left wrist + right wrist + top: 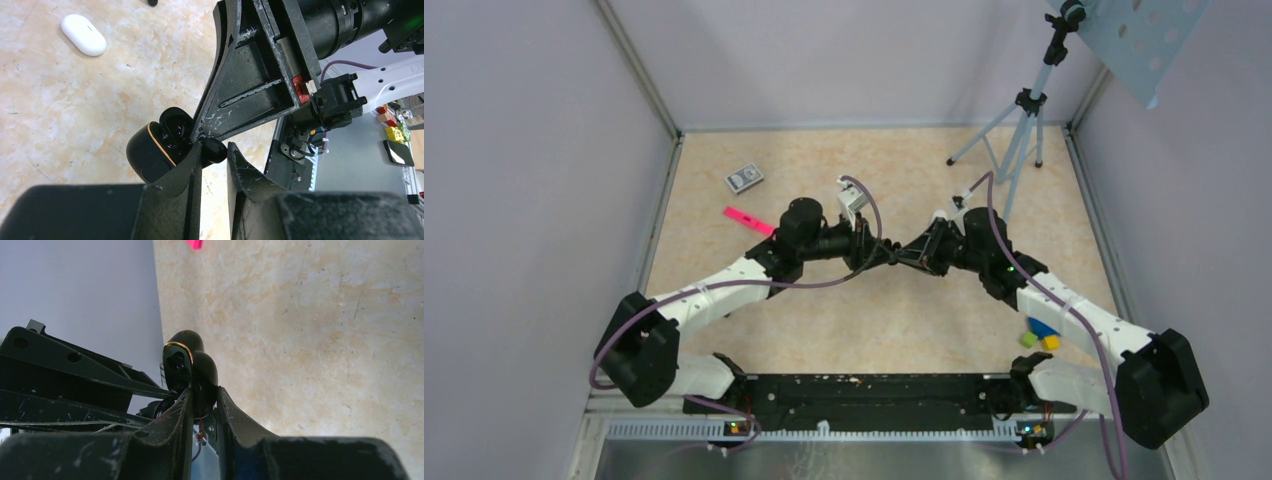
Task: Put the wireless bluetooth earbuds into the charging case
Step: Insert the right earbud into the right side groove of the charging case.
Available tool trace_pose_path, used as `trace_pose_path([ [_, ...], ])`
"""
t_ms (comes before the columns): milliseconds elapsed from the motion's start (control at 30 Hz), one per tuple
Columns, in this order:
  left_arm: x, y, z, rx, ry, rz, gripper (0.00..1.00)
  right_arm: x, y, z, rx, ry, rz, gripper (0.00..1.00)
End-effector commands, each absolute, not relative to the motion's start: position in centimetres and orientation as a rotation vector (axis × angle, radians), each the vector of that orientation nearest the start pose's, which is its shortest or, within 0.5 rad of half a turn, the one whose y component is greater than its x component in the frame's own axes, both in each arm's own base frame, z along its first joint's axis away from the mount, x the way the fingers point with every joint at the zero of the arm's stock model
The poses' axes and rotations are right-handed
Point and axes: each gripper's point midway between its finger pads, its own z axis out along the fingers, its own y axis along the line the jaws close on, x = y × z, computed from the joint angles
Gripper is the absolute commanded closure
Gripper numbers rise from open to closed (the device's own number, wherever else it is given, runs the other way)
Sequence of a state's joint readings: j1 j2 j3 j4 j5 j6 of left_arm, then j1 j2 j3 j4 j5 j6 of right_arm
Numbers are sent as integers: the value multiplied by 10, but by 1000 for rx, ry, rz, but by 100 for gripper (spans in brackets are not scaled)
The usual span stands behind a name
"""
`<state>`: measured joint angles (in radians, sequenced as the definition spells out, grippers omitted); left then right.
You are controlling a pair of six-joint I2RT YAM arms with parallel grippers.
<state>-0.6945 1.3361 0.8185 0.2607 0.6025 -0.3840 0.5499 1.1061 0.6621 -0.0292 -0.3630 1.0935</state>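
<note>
The beige marbled table [904,330] is boxed in by pale lilac walls [524,200] at the left, back and right. Broad bare surface lies on both sides of the arms. A grey tripod [1014,140] stands in the far right corner, and a white pill-shaped object [83,34] lies well apart from the fingers. The left gripper [214,148] and right gripper [204,390] meet tip to tip over mid-table, each with its fingers drawn narrow. The right one pinches the small glossy black charging case [150,155], and the left one holds a black earbud at it. The case is hinged open, with a thin gold line round its rim and faint purple glints in its dark wells.
</note>
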Motion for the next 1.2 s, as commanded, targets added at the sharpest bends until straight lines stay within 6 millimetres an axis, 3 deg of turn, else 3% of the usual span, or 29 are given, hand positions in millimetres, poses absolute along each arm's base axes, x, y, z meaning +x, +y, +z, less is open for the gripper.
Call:
trace_pose_path([
  [0, 234, -336, 211, 764, 1819, -1238, 91, 239, 266, 198, 330, 2222, 1365, 100],
  [733, 237, -332, 238, 804, 1757, -1180, 91, 238, 264, 193, 328, 2232, 1349, 100],
  [1167, 243, -330, 238, 806, 1759, -1131, 90, 238, 265, 192, 320, 2236, 1348, 100],
])
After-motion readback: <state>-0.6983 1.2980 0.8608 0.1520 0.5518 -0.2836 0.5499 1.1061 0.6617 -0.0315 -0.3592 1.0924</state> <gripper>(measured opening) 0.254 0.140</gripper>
